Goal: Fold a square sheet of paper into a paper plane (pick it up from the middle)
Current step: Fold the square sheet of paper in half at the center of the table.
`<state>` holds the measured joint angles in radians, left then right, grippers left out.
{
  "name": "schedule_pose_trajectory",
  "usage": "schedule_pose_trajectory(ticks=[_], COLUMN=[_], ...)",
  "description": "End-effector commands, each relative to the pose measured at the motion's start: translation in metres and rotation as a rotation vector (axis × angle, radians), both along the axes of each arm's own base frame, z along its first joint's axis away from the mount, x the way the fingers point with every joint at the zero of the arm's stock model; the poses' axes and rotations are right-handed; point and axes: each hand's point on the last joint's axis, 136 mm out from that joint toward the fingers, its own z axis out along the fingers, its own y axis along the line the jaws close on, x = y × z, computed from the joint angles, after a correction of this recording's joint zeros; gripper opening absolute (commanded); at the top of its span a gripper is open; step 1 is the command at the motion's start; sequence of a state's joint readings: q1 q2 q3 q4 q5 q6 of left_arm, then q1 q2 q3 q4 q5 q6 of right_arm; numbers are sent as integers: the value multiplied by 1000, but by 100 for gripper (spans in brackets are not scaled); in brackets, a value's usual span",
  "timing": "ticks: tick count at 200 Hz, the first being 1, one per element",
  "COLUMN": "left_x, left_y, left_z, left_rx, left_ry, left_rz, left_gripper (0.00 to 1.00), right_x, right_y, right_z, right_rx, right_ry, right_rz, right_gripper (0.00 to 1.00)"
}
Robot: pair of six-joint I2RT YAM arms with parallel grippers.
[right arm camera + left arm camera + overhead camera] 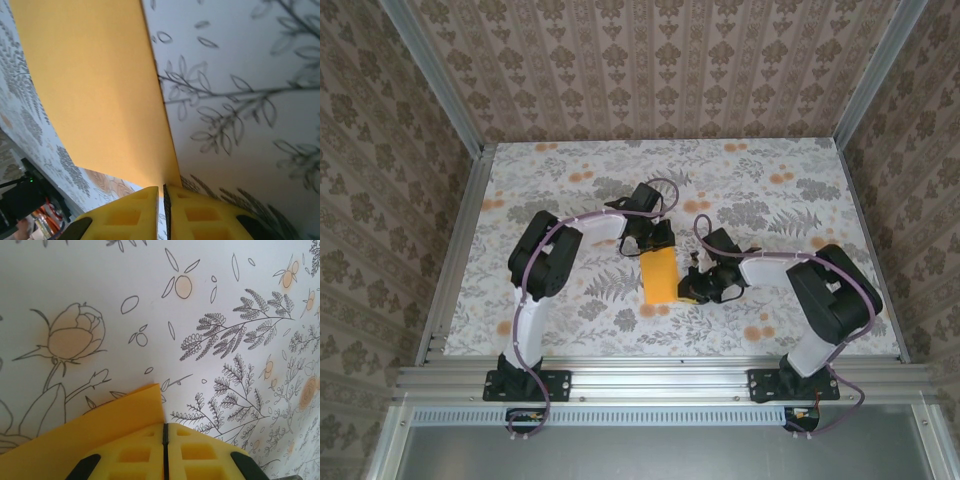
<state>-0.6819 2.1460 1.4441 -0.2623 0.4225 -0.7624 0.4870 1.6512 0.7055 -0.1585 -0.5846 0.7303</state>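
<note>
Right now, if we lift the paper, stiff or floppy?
Likely floppy: the paper seems to bow in a curve away from the right gripper. Probably very light, since it looks like a thin sheet, so it may flutter. It might slip or tear, as the left gripper seems to pinch just an edge.

We lose far end of orange sheet under left gripper, and its right edge under right gripper. Left wrist view: sheet cut off at bottom and left. Right wrist view: sheet cut off at top.
</note>
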Motion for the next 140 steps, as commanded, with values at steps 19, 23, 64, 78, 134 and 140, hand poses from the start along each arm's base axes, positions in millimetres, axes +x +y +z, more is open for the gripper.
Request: schedule_pose_trajectory(ticks=[19,23,64,78,134,140], left_x=[-7,-6,-4,-3,7,8], left_y=[18,17,16,16,7,7], left_z=[-23,-21,-1,7,33,31], left_rx=[121,118,85,65,-44,-41], left_ry=[38,35,15,8,-11,-9], left_rz=[-11,-11,-5,3,10,11], left_gripper=[10,10,10,10,10,10], right_x=[2,8,64,77,110,112], right_y=[-7,-4,17,21,25,24], right_z=[21,28,51,44,24,23], right_rx=[-67,-54,-36,-53,-62,-61], right_ry=[-20,-46,-152,-149,-155,-157], right_rz=[-21,-22,-51,-57,-109,-117], right_gripper=[14,14,14,14,10,10])
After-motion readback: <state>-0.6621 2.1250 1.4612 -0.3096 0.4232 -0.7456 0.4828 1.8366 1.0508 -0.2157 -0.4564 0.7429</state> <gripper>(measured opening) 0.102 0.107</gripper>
